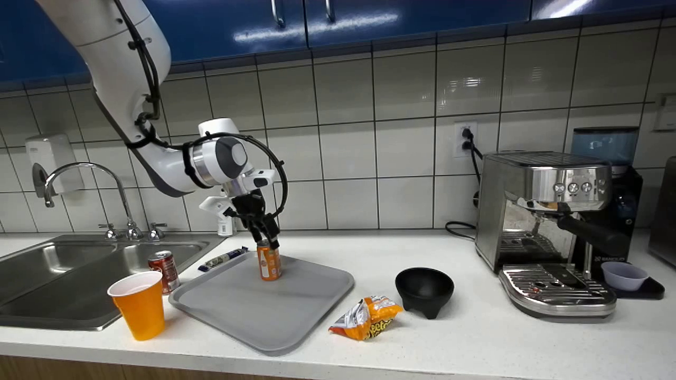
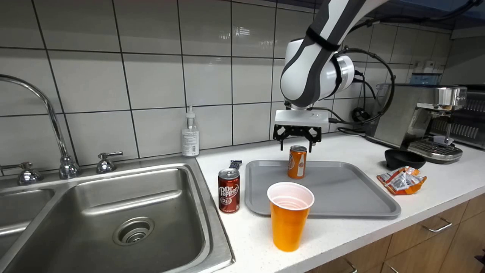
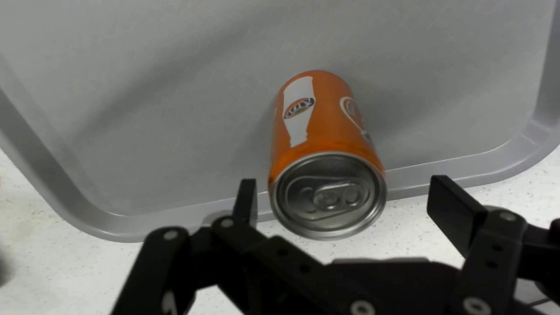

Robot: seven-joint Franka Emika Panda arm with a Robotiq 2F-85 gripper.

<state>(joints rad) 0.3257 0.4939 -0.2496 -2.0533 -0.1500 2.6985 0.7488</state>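
I'm hovering the gripper (image 2: 296,147) with its fingers spread apart, gripping nothing, and flanking the lid of the orange soda can (image 3: 326,122) — in the wrist view a gap is showing on each side. The can is standing upright on the grey tray (image 1: 253,316), near its back edge; I'm judging that its base is carrying it, and that the wide spread is leaving room so neither finger is brushing the sides. The can's metal is shining, its silver lid round; the tray's dull surface is showing fine scuffs inside a raised rim. Further out, a red Dr Pepper can (image 2: 229,193) is standing between tray and sink (image 2: 174,242), a wrapped bar (image 1: 223,259) is lying near it, and an orange cup (image 2: 289,227) is flaring upward. On the opposite side, a crinkled snack bag (image 1: 368,319) is slumping beside a matte black bowl (image 1: 425,295) with stubby feet.
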